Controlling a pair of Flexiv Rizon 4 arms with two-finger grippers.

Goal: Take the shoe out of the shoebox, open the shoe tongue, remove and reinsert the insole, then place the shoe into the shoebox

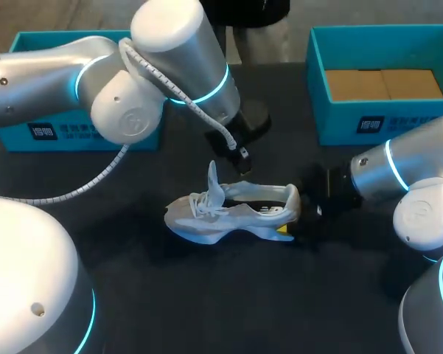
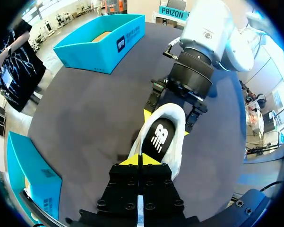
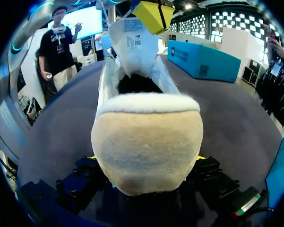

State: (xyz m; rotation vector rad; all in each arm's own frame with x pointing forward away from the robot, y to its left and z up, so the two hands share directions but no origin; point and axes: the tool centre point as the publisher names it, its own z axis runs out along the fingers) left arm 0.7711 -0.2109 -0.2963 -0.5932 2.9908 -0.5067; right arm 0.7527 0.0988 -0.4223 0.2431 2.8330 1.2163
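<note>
White shoe point(image 1: 228, 214) sits upright in the middle of the dark table point(image 1: 206, 302), toe pointing left, heel clamped between the right gripper's point(image 3: 146, 158) fingers. Over its opening hangs the left gripper point(image 2: 139, 160), fingers pressed together, beside the raised tongue point(image 3: 132, 42).

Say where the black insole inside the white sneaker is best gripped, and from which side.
Likely the black insole at its heel end, pinched from above through the collar. The white sneaker sits upright on its sole with its tongue raised, so the opening faces up and that end lies exposed. The right gripper clamps the heel from behind, closing off that side.
</note>
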